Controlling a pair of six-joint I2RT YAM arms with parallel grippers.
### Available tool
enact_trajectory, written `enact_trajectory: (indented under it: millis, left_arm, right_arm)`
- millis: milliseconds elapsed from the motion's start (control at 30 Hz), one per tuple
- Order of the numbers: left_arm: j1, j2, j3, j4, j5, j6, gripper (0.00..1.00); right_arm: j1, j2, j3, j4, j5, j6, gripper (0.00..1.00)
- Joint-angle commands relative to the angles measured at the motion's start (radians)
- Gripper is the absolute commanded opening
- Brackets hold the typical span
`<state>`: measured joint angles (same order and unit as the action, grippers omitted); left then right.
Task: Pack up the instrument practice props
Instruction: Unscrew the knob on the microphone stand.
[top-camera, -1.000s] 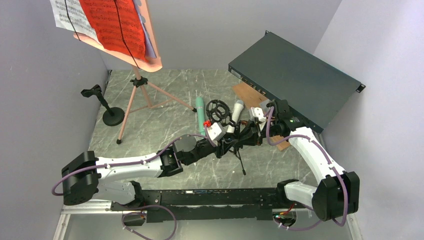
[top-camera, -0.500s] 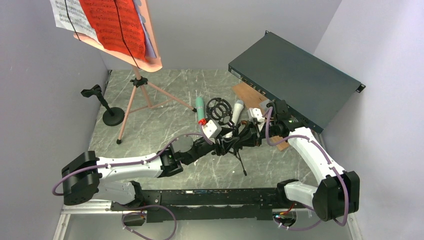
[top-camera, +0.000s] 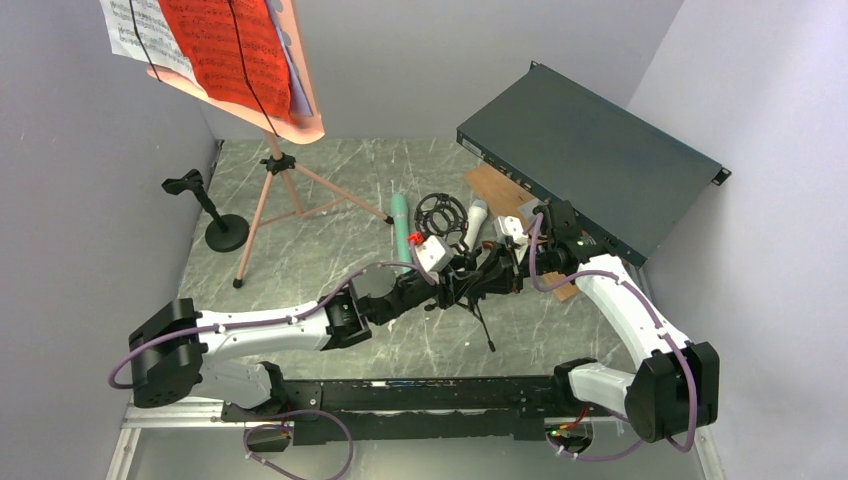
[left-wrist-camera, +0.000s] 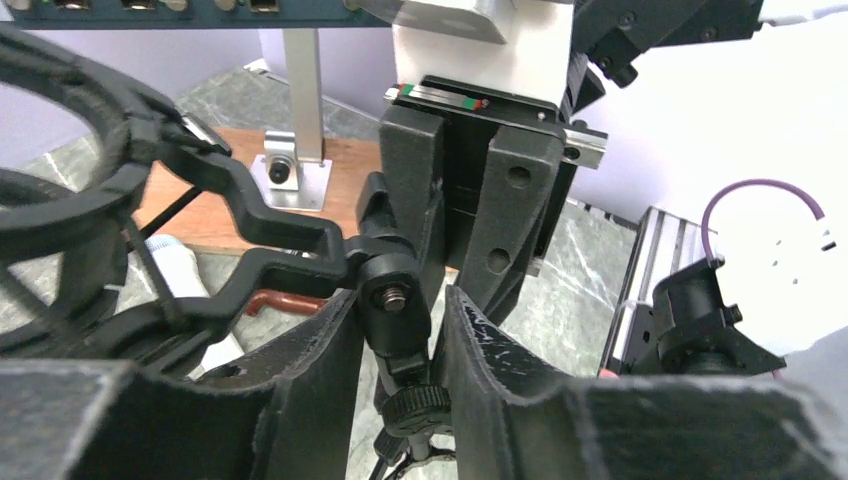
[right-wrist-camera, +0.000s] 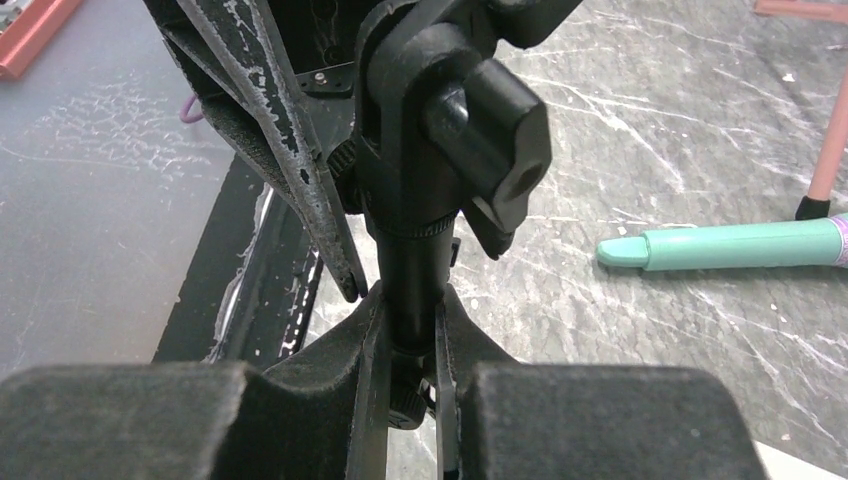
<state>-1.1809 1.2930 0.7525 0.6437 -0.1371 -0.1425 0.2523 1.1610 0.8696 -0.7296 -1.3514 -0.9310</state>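
A black microphone mount (top-camera: 440, 214) with a ring cradle and thin tripod legs stands mid-table between both grippers. My right gripper (right-wrist-camera: 410, 300) is shut on its stem (right-wrist-camera: 412, 262). My left gripper (left-wrist-camera: 400, 300) stands open around the mount's pivot joint (left-wrist-camera: 392, 292), with a slim gap on the right side. The green microphone (top-camera: 402, 229) and the white microphone (top-camera: 475, 220) lie beside the mount. The pink music tripod (top-camera: 281, 172) stands at the back left and carries the white, red and lavender pages (top-camera: 225, 45). A second black mount (top-camera: 208, 212) stands by the left wall.
A large dark green metal box (top-camera: 590, 165) leans at the back right, partly over a brown wooden board (top-camera: 493, 186). Grey walls close in the left, back and right sides. The arms' base rail (top-camera: 420, 395) runs along the near edge.
My left gripper's jaws widened off the mount's joint. The left arm has stretched slightly towards the mount, and the ring cradle has shifted a touch. My right gripper kept its hold.
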Motion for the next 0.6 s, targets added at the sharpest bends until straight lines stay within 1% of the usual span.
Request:
enact_trajectory:
  millis: [0,233,400,467,533,567]
  left_arm:
    - [0.007,0.011,0.071,-0.118,0.05,0.03,0.36]
    - [0.024,-0.009,0.13,-0.294,0.11,0.062,0.37]
    - [0.043,-0.006,0.166,-0.364,0.128,0.066,0.48]
    - [0.047,0.0,0.172,-0.366,0.147,0.066,0.5]
    - [0.05,0.007,0.178,-0.366,0.156,0.064,0.49]
    - [0.051,0.01,0.18,-0.365,0.157,0.064,0.44]
  right_arm:
    - [0.007,-0.017,0.006,0.041,-0.068,-0.002,0.0]
    - [0.007,-0.015,0.005,0.047,-0.066,0.004,0.0]
    - [0.007,-0.014,0.003,0.051,-0.066,0.008,0.0]
    - [0.007,-0.013,0.002,0.051,-0.066,0.008,0.0]
    - [0.008,-0.013,0.003,0.051,-0.065,0.008,0.0]
    - [0.008,-0.014,0.003,0.051,-0.064,0.008,0.0]
